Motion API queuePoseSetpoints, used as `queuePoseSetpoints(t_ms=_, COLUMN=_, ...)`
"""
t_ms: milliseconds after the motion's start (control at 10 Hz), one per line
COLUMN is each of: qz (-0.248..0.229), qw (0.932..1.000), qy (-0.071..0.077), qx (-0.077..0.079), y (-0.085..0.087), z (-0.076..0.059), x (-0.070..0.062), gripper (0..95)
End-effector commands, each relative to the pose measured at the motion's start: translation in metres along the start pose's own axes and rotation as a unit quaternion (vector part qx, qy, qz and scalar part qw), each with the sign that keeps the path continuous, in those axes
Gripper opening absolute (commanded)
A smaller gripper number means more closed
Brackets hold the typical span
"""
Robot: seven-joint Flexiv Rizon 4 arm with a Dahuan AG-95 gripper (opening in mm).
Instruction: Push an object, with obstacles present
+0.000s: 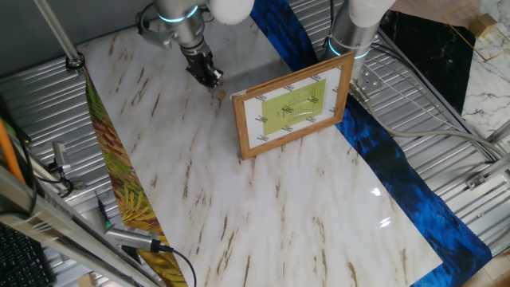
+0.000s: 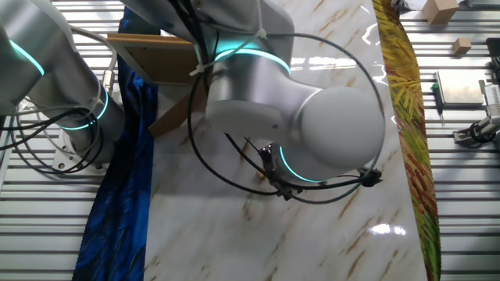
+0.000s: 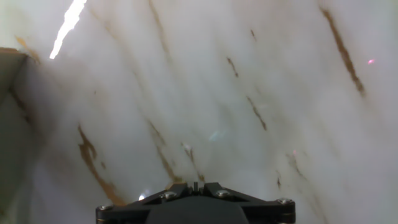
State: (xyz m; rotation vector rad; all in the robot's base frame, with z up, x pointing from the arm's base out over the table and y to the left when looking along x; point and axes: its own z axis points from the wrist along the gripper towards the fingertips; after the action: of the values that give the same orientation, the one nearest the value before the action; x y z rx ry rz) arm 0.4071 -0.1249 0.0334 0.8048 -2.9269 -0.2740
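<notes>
Gripper (image 1: 209, 76) sits low on the marble surface (image 1: 263, 207), at about 10 o'clock from the picture frame (image 1: 293, 105). The small wooden nub (image 1: 221, 92) lies just beside the tip, at its 5 o'clock, between gripper and frame corner. Contact cannot be confirmed. Gripper state: closed; the fingers look drawn together but are small. My judgement: push at an early stage, most travel remaining. Nub is roughly round; no long axis or heading discernible.

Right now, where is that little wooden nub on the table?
In one fixed view the nub lies on the marble top just below the gripper, left of the picture frame's upper left corner.
</notes>
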Motion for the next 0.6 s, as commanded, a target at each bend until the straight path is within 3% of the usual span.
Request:
queuePoseSetpoints(t_ms=100, qz=0.001, qw=1.0000, qy=-0.001, qx=0.001, y=0.003, z=0.002, x=0.011, gripper=0.0)
queuePoseSetpoints(t_ms=400, qz=0.003, qw=1.0000, qy=-0.007, qx=0.000, y=0.013, z=0.008, x=0.035, gripper=0.0)
queuePoseSetpoints(t_ms=600, qz=0.007, qw=0.9999, qy=-0.008, qx=0.002, y=0.015, z=0.011, x=0.037, gripper=0.0)
